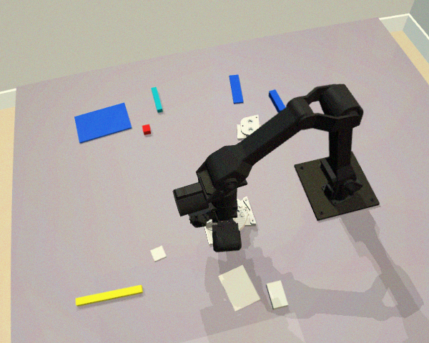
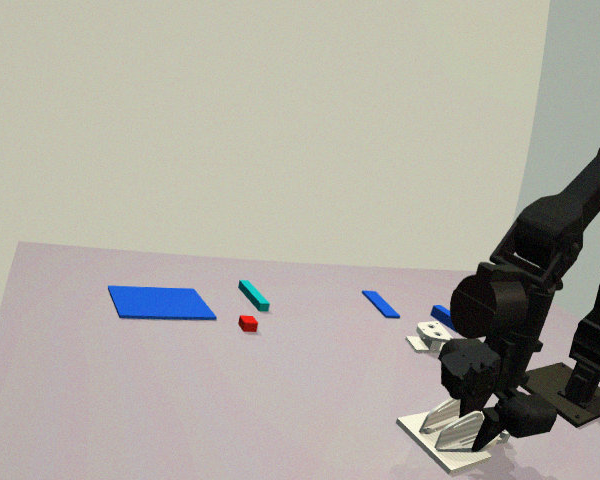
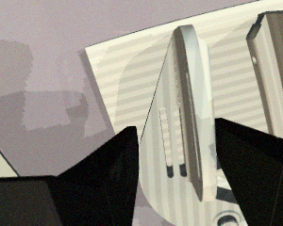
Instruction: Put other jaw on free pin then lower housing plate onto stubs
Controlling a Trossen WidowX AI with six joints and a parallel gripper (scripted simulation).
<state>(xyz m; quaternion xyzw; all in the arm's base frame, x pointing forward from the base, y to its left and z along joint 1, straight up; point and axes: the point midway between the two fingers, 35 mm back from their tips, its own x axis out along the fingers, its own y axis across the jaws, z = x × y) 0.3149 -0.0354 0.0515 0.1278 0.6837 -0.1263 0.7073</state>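
My gripper (image 2: 469, 432) (image 3: 174, 131) is shut on the near white jaw (image 2: 458, 432) (image 3: 204, 108), its fingers on either side of the upright wall. The other white jaw (image 2: 438, 416) (image 3: 279, 71) stands beside it, with a gap between their walls. Both are over the white base plate (image 2: 454, 463) (image 3: 100, 71). A round ring (image 3: 226, 219) shows low in the wrist view. The arm hides the gear teeth and most of the pins, so I cannot tell whether the teeth mesh. The white housing plate (image 1: 244, 125) (image 2: 424, 330), with two holes, rests on a white support away from the base.
A blue sheet (image 1: 103, 122), teal bar (image 1: 156, 99), red cube (image 1: 146, 128) and two blue bars (image 1: 236, 89) (image 1: 277, 100) lie toward the back. A yellow bar (image 1: 109, 295), small white square (image 1: 158, 253), cream sheet (image 1: 239, 288) and white block (image 1: 277, 294) lie in front.
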